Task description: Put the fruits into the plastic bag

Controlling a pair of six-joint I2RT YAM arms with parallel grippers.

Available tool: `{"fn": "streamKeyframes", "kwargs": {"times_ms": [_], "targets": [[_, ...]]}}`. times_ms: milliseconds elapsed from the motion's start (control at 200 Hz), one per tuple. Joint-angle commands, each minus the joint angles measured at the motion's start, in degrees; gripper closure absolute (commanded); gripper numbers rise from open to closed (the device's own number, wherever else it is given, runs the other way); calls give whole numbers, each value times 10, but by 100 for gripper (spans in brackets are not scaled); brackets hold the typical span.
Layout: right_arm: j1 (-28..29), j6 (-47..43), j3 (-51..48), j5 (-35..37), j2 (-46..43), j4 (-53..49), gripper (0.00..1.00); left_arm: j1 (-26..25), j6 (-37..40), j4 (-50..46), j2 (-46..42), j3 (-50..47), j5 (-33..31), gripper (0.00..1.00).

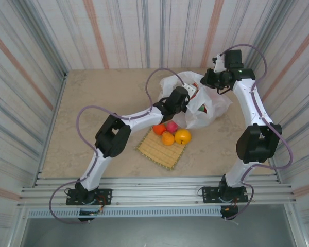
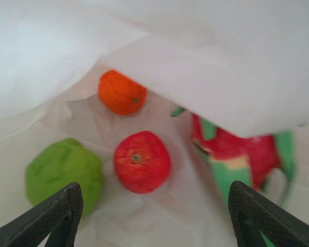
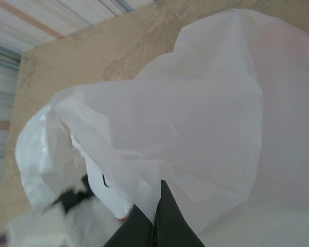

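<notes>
Your bench point(image 1: 108, 87) carries everything. The biggest thing on it is the plastic bag point(image 1: 213, 105), lying right of centre toward the far side. Your right tool point(image 3: 155, 222) is clenched on a fold of the bag's upper sheet, I judge so as to raise it like a tent roof and leave the mouth gaping toward the left arm.

Your left tool point(image 2: 154, 218) sits in that mouth, its fingers spread wide with nothing between them, so it is carrying nothing right now. The woven mat point(image 1: 159, 154) lies just near-left of the bag, which makes for a short carry.

Inside the bag rest a dragon fruit point(image 2: 237, 154) on the right, a green fruit point(image 2: 64, 175) on the left, a red apple point(image 2: 141, 161) between them and an orange point(image 2: 121, 92) farther in. On the mat's far corner a yellow fruit point(image 1: 183, 136), a pink apple point(image 1: 171, 126), a second orange point(image 1: 159, 129) and a third orange point(image 1: 168, 138) sit in a touching cluster, not yet bagged.

The raised sheet cuts off the top of the dragon fruit, and the left wrist view is soft. From above, the left wrist covers the bag's mouth, and the contents show only as patches of red and green through gaps in the plastic. You cannot tell how much plastic the right tool has pinched.
</notes>
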Motion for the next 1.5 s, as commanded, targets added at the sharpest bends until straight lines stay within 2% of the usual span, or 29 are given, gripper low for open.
{"fn": "streamKeyframes", "kwargs": {"times_ms": [0,276,686,797,882,997,1137,1493], "targets": [[-4,16,20,-4,4,0,100,-8,1,18,-53,-56,-16,23],[-5,7,14,-3,-1,-6,100,-14,-17,-6,-171,-183,-28,24],[-12,2,-8,-8,-1,8,100,-15,-99,-87,-386,-363,37,22],[-13,1,-9,-13,2,9,100,-2,-125,-134,-432,-404,34,22],[-12,0,-9,-13,2,10,100,28,-153,-171,-456,-425,38,21],[-12,0,-10,-15,3,12,100,73,-190,-173,-470,-453,93,21],[-11,-2,-12,-16,3,12,100,73,-189,-168,-459,-447,127,18],[-11,-3,-15,-18,0,13,100,86,-227,-160,-349,-391,136,15]]}}
